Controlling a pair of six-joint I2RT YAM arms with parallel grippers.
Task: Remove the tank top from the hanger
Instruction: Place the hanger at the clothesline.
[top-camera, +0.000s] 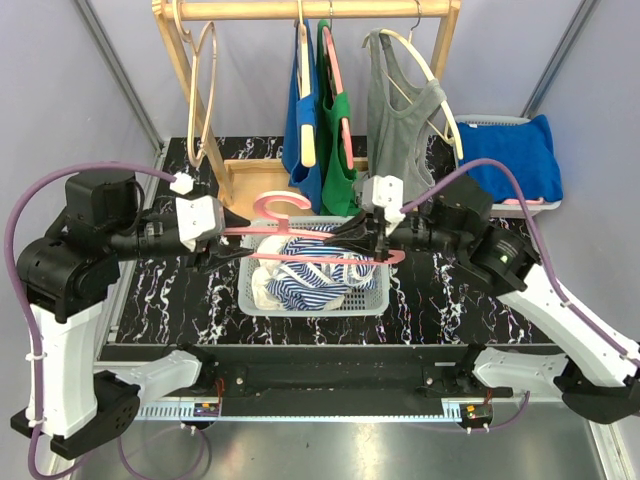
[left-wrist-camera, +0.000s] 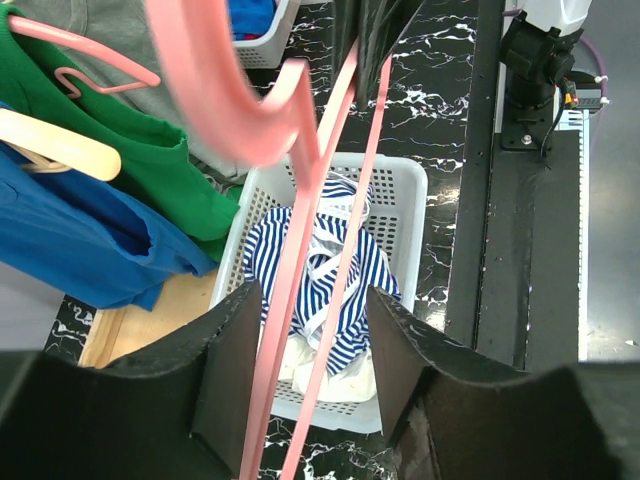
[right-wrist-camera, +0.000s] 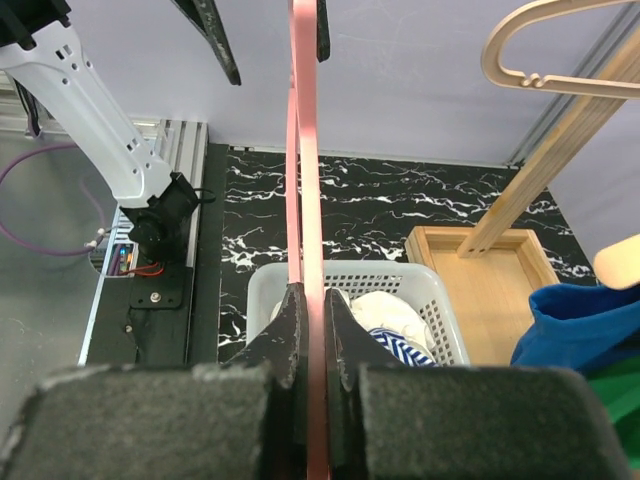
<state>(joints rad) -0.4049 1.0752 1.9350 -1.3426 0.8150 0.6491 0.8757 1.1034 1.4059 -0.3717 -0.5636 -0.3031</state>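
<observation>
A bare pink hanger (top-camera: 300, 258) is held level high above the white basket (top-camera: 310, 308). The blue-and-white striped tank top (top-camera: 315, 272) lies crumpled in the basket, off the hanger. My right gripper (top-camera: 358, 232) is shut on the hanger's upper bar, just right of the hook; in the right wrist view its jaws (right-wrist-camera: 311, 300) pinch the pink bar (right-wrist-camera: 303, 150). My left gripper (top-camera: 225, 240) is open at the hanger's left end. In the left wrist view both pink bars (left-wrist-camera: 300, 230) pass between its spread fingers (left-wrist-camera: 310, 295), above the striped top (left-wrist-camera: 345, 270).
A wooden rack (top-camera: 300, 10) at the back holds an empty wooden hanger (top-camera: 205, 90), blue (top-camera: 300, 120), green (top-camera: 340, 130) and grey (top-camera: 400, 120) tops. Its wooden base (top-camera: 250, 175) lies behind the basket. A blue cloth (top-camera: 515, 155) fills a white tray at back right.
</observation>
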